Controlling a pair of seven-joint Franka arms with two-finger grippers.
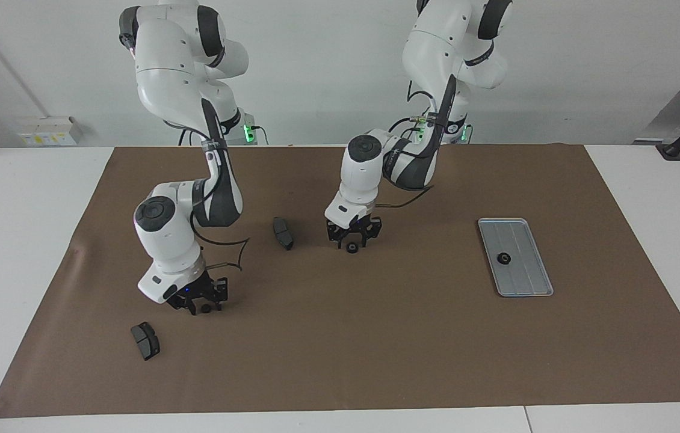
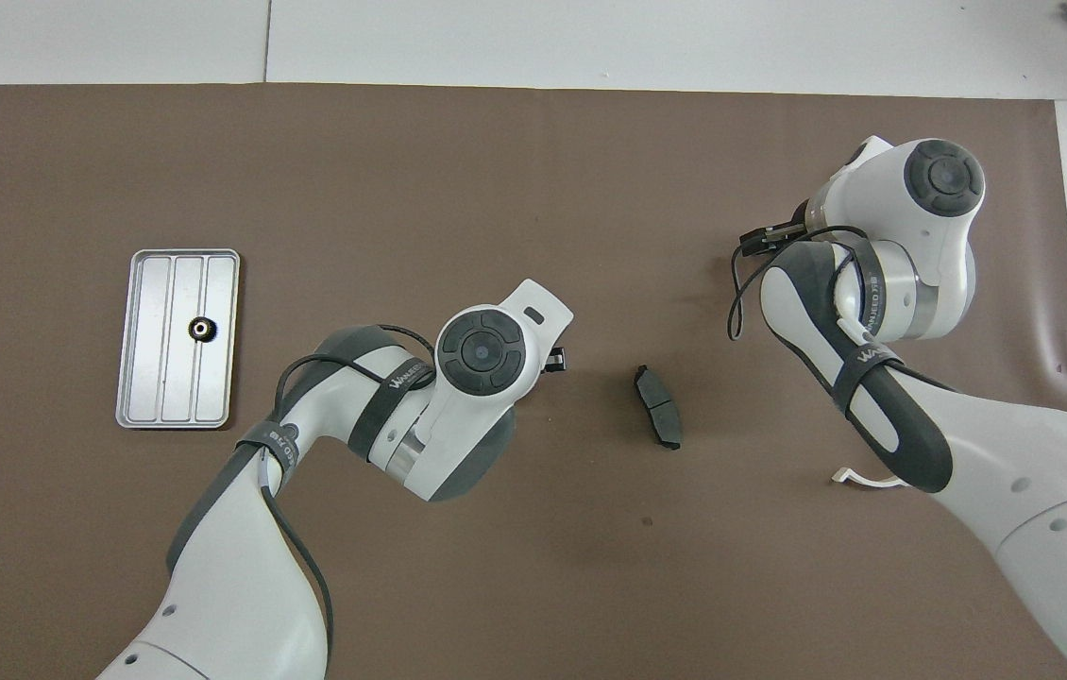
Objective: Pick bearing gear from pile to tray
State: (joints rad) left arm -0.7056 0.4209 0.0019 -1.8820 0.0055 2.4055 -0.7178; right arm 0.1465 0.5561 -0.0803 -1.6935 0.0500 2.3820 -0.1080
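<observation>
My left gripper [image 1: 352, 242] is down at the brown mat [image 1: 376, 337] near the table's middle, its fingers straddling a small black gear [image 1: 351, 248] that sits on the mat. The fingers stand widely apart on either side of that gear; I cannot tell whether they already touch it. In the overhead view my own wrist covers this gripper almost wholly.

My right gripper [image 1: 200, 304] is down at the mat toward the right arm's end of the table, with a second black gear [image 1: 205, 308] between its fingers. Here too the gap is wide, and contact cannot be confirmed.

A third gear [image 1: 503, 259] lies inside the tray [image 1: 532, 282], on its grooved floor. The tray rests flat on the mat toward the left arm's end, well apart from both grippers.

One dark grey curved pad [image 1: 283, 233] lies between my two grippers, close to the left one. A second pad [image 1: 145, 340] lies near the right gripper, farther from the robots than it. A white half-ring bracket [image 2: 859, 480] shows partly under my right arm in the overhead view.
</observation>
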